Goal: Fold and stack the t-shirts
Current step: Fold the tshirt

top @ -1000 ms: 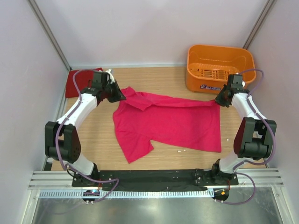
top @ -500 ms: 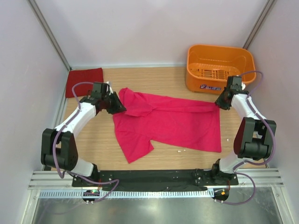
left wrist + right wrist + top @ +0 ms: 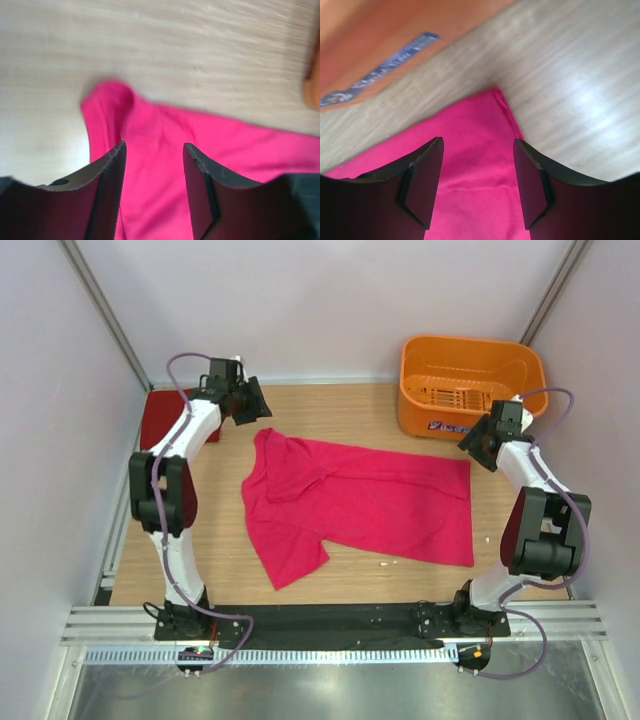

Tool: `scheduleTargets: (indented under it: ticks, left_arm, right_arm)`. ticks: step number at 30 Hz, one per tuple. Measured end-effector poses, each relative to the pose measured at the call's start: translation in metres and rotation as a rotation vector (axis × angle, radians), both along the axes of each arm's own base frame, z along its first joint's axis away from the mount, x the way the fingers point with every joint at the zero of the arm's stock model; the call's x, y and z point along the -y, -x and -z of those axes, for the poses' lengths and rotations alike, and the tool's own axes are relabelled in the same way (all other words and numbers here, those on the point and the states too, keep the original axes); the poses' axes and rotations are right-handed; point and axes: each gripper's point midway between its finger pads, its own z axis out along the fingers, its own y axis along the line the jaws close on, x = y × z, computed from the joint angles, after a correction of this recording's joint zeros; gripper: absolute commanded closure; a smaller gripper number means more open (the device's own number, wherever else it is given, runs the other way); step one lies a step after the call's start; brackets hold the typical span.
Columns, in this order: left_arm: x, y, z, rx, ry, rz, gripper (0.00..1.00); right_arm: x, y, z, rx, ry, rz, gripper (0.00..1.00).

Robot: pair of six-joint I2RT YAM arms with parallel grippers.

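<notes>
The magenta-pink t-shirt (image 3: 370, 505) lies spread across the middle of the table, its top edge flat and one sleeve sticking out toward the front. My left gripper (image 3: 250, 405) hangs open just beyond the shirt's far left corner (image 3: 107, 100), nothing between its fingers (image 3: 112, 165). Over the far right corner (image 3: 495, 100) my right gripper (image 3: 478, 445) is open too, and empty. The darker crimson t-shirt (image 3: 152, 418) lies folded at the far left edge, partly hidden by the left arm.
An orange plastic basket (image 3: 470, 385) stands at the back right, just behind the right gripper, and its wall (image 3: 380, 45) fills the top of the right wrist view. White walls close in on both sides and the back.
Both grippers have opened and let go of the pink shirt's top corners. The left arm has swung back toward the far left. The shirt's top edge has settled flat.
</notes>
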Motion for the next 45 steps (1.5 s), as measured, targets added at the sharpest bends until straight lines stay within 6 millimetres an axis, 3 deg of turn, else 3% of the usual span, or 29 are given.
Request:
scheduleTargets:
  ticks: [2,5,10,14,19,24,29,35,42,45]
  left_arm:
    - [0.003,-0.038,0.020,-0.002,-0.019,0.016,0.58]
    - [0.005,-0.063,0.058,-0.054,-0.037,0.026,0.58]
    - [0.007,-0.072,0.099,-0.134,-0.033,0.022,0.54]
    - [0.009,-0.072,0.102,-0.151,-0.006,0.002,0.54]
    - [0.012,-0.071,0.104,-0.166,0.021,-0.012,0.62]
    - [0.014,-0.069,0.116,-0.195,0.038,-0.017,0.82]
    - [0.008,-0.069,0.128,-0.222,0.048,-0.033,0.99]
    - [-0.002,-0.072,0.129,-0.224,0.065,-0.044,1.00]
    - [-0.005,-0.070,0.132,-0.220,0.087,-0.049,1.00]
    - [-0.006,-0.071,0.131,-0.220,0.103,-0.056,1.00]
  right_arm:
    - [-0.004,-0.011,0.003,0.020,-0.025,-0.016,0.39]
    - [-0.010,-0.022,0.016,0.021,-0.065,-0.033,0.40]
    - [-0.014,-0.025,0.020,0.022,-0.087,-0.048,0.40]
    - [-0.015,-0.026,0.019,0.027,-0.089,-0.055,0.40]
    - [-0.015,-0.027,0.030,0.003,-0.095,-0.060,0.39]
    - [-0.015,-0.024,0.053,-0.058,-0.098,-0.071,0.36]
    - [-0.011,-0.018,0.060,-0.097,-0.068,-0.083,0.35]
    - [-0.005,-0.020,0.061,-0.113,-0.025,-0.104,0.36]
    - [-0.002,-0.030,0.069,-0.090,-0.002,-0.132,0.53]
    - [-0.003,-0.034,0.072,-0.069,-0.004,-0.136,0.72]
